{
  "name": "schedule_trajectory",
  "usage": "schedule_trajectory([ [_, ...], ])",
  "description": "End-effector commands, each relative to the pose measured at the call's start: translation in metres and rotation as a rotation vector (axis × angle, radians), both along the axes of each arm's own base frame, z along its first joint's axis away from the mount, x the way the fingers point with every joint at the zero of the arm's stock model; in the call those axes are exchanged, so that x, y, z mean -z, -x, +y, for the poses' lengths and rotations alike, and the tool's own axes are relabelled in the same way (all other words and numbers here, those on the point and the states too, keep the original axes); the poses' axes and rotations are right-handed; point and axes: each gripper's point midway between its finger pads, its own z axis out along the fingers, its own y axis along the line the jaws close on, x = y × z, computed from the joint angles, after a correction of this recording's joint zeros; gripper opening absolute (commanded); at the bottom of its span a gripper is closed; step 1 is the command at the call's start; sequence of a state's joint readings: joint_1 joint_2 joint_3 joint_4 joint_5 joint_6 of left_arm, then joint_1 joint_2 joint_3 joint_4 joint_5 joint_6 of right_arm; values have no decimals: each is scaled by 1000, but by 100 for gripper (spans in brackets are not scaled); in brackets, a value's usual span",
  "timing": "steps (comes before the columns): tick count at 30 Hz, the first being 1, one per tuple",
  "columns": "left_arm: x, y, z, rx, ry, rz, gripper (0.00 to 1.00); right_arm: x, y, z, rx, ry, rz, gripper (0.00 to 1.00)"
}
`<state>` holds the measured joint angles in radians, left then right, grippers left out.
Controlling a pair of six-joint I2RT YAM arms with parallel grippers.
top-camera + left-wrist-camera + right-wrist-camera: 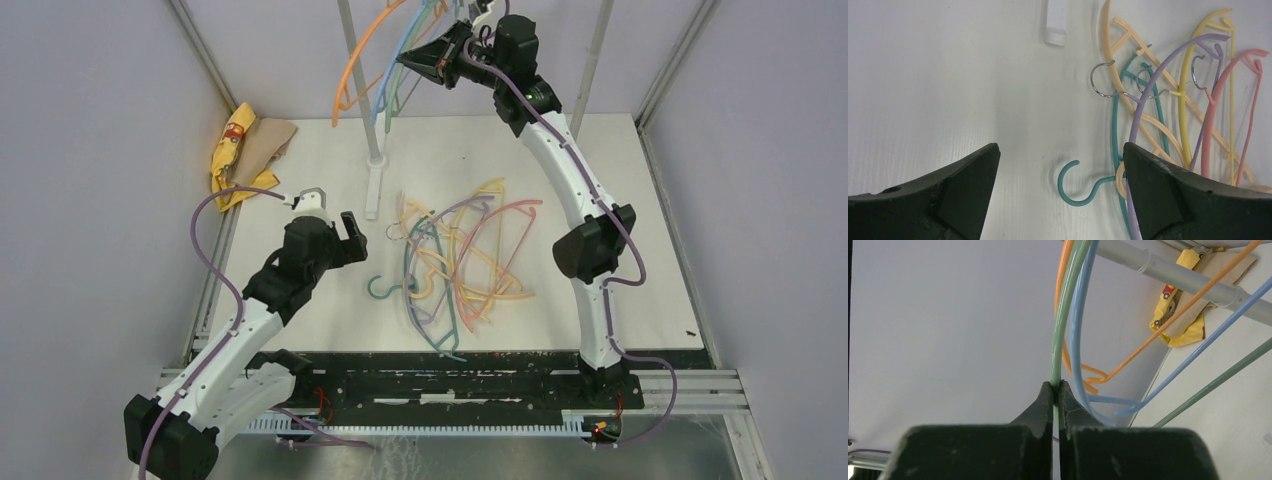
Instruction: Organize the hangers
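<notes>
Hanging hangers (1070, 320) beside grey pole (1168, 271)

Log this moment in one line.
right gripper: shut on green hanger, held high | left gripper: open, empty, over table beside pile

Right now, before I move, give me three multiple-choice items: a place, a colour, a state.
1. The yellow cloth lies at: A the far-left corner of the table, B its near-right corner, C its centre.
2. The hanger in the right fingers is: A orange, B green, C pink.
3. The left fingers are: A open, empty, B shut, empty, C shut on a hook.
Key: 1A, bunched by the far-left edge; 2B, green rod pinched; 3A, wide gap, nothing inside.
</notes>
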<state>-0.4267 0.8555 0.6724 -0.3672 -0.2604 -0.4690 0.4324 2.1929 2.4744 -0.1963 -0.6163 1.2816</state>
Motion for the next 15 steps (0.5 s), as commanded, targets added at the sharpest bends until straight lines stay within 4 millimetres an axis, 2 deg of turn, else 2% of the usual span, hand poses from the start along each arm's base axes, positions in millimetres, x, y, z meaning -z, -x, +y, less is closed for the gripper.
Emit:
schedule_trajectory([
  [1, -19, -7, 4, -13, -3, -55, 100, 2, 5, 24, -34, -12, 0, 1],
  [4, -18, -7, 4, -14, -5, -55, 100, -4, 6, 35, -53, -44, -20, 1],
  [9, -14, -6, 4, -14, -10, -48, 100, 0, 13, 51, -108, -64, -37, 1],
  [14, -13, -6, 4, -14, -9, -47, 100, -6, 24, 50, -131, -58, -74, 1],
  [15, -14, -6, 4, -14, -8, -48, 100, 0, 23, 49, -128, -45, -63, 1],
])
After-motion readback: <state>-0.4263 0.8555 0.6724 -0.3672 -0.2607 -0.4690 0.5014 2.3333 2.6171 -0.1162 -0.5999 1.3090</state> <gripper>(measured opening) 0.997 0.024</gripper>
